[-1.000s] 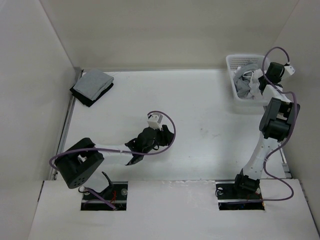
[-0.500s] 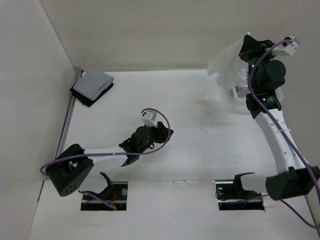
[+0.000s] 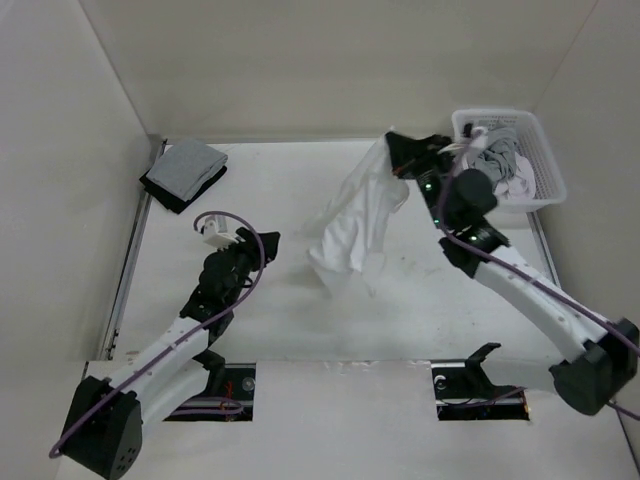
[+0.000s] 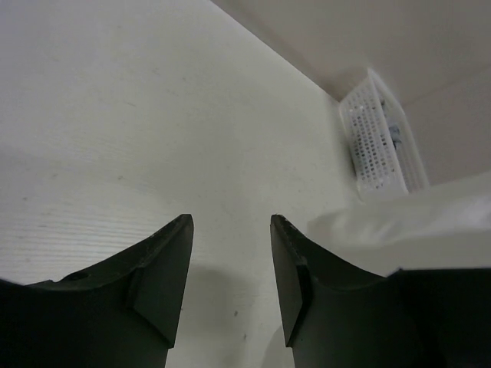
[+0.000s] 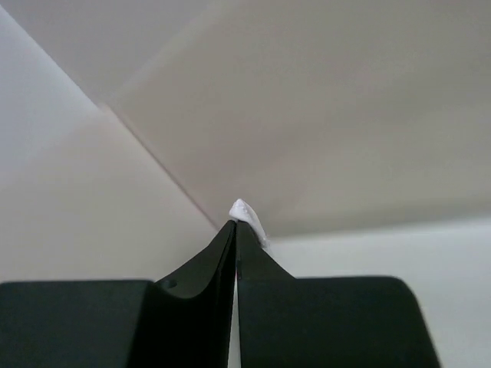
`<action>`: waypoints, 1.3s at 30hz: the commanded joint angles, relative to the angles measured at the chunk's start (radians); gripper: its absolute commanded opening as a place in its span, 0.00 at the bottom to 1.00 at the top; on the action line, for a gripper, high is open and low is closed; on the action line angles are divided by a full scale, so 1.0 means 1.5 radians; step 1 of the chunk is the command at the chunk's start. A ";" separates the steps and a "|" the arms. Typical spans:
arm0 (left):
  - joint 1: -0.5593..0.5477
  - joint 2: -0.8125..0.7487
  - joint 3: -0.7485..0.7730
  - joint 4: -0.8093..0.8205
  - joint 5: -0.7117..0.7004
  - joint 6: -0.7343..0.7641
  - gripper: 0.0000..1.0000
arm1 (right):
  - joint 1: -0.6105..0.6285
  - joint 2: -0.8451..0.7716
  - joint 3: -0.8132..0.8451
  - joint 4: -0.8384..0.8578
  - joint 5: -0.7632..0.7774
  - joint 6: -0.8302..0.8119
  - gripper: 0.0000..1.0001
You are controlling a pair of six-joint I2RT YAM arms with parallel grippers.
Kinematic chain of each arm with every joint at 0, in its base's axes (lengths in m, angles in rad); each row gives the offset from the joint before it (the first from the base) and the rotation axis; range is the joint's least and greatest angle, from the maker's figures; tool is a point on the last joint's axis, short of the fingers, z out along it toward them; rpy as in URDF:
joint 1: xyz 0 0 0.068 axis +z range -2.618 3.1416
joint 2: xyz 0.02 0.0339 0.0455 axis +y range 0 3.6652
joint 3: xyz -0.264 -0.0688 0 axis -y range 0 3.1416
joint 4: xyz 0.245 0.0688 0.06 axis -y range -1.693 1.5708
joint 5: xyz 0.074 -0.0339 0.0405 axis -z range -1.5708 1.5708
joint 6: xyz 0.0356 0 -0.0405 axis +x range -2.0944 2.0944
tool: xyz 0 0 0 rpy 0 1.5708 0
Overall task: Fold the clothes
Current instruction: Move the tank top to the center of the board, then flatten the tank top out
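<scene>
The clothes, a thin white garment (image 3: 357, 225), hang in the air over the middle of the table. My right gripper (image 3: 397, 158) is shut on their top edge, and a white tip of cloth (image 5: 247, 214) pokes out above its closed fingers in the right wrist view. The lower end droops to about the table surface. My left gripper (image 3: 250, 245) stands open and empty to the left of the garment, low over the table; in the left wrist view a fold of the white garment (image 4: 399, 230) shows at the right beyond its fingers (image 4: 295, 276).
A white basket (image 3: 541, 165) with grey and white clothes stands at the back right, also seen as the basket (image 4: 380, 142) in the left wrist view. A folded grey-and-black pile (image 3: 184, 173) lies at the back left. Walls close in on three sides.
My right arm has swung from the basket towards the table's middle, carrying the white garment out and up. My left arm has pulled back to the left and turned towards the garment.
</scene>
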State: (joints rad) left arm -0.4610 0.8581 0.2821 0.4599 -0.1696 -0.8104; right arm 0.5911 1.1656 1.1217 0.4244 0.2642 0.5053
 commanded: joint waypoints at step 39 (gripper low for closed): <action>-0.090 0.349 0.136 -0.097 -0.085 0.122 0.49 | 0.325 0.076 -0.365 -0.397 0.066 0.272 0.59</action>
State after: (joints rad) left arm -0.5915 1.3624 0.4362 0.2878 -0.2745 -0.6632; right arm 1.0836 1.2736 0.5812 -0.1116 0.3706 0.8562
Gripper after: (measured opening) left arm 0.500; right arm 0.589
